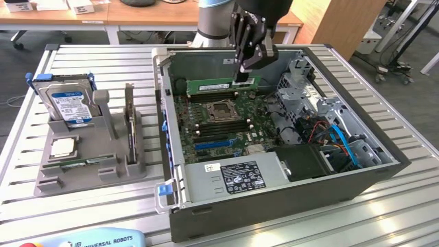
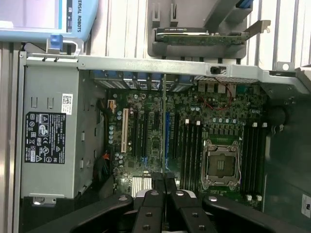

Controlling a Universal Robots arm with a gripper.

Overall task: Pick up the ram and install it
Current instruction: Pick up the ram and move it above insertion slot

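Note:
The ram (image 1: 221, 84) is a long green stick with a white label, held level over the open computer case (image 1: 180, 154). My gripper (image 1: 241, 78) comes down from above and is shut on the stick's end at the exterior view's right. The stick hangs high over the board by the blue slot, between the power supply and the processor socket (image 1: 221, 109). It touches no slot. In the wrist view my shut fingers (image 2: 158, 187) hold the ram (image 2: 164, 121) edge-on, a thin line over the motherboard next to the blue slot.
A grey holder (image 1: 82, 170) at the exterior view's left carries a silver hard drive (image 1: 69, 100), a square processor chip (image 1: 63, 148) and an upright card (image 1: 129, 123). The case holds a power supply (image 1: 233, 177), blue cables (image 1: 343, 141) and drive cages (image 1: 302, 87). A teach pendant (image 1: 96, 239) lies in front.

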